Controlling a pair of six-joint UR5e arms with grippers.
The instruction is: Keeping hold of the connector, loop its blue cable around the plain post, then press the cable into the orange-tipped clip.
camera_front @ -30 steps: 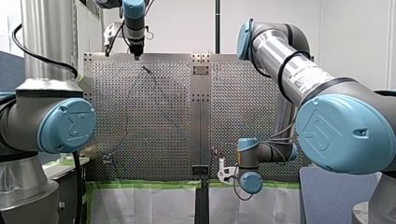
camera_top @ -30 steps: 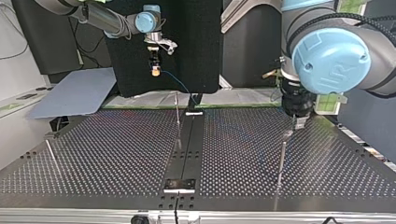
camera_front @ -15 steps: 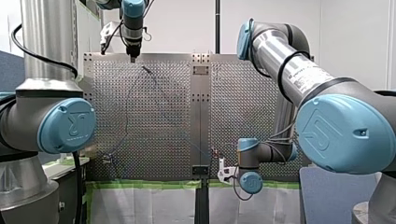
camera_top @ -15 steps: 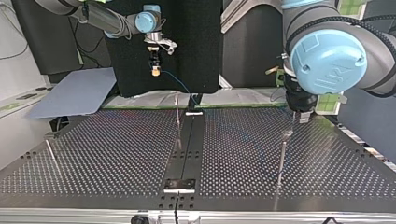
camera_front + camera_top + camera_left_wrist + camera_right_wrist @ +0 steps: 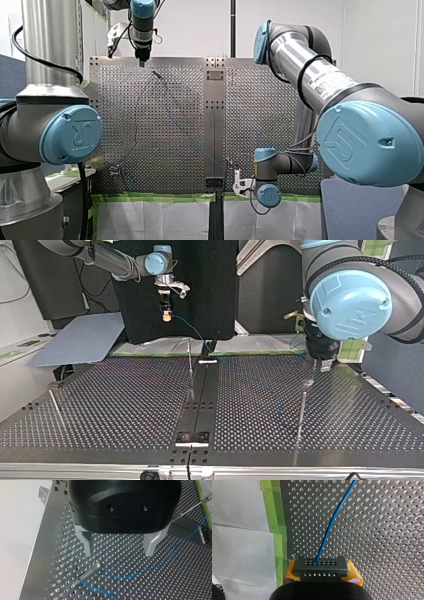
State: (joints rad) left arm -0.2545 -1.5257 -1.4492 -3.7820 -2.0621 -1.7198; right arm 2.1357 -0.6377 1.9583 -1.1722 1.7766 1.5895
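Observation:
My right gripper (image 5: pixel 321 568) is shut on the black connector (image 5: pixel 321 565), held between its yellow pads (image 5: pixel 353 573). The blue cable (image 5: pixel 331 523) leaves the connector and runs out over the perforated plate. In the left wrist view the cable (image 5: pixel 140 572) bends around the plain metal post (image 5: pixel 88 573), which stands just ahead of one metal finger. My left gripper (image 5: pixel 119 551) hangs open above the plate, holding nothing. In the front view my left gripper (image 5: pixel 142 60) is at the far edge, just beyond the post (image 5: pixel 157 75). My right gripper (image 5: pixel 240 183) is at the near edge.
Thin posts stand on the plate in the top view: one near the centre strip (image 5: pixel 189 359), one at the view's left (image 5: pixel 55 406), one under my left gripper (image 5: pixel 302 407). Green tape (image 5: pixel 274 530) borders the plate's near edge. A grey board (image 5: pixel 80 339) lies off the plate.
My left gripper has stayed about where it was. It stays open. My right gripper has not moved with the connector.

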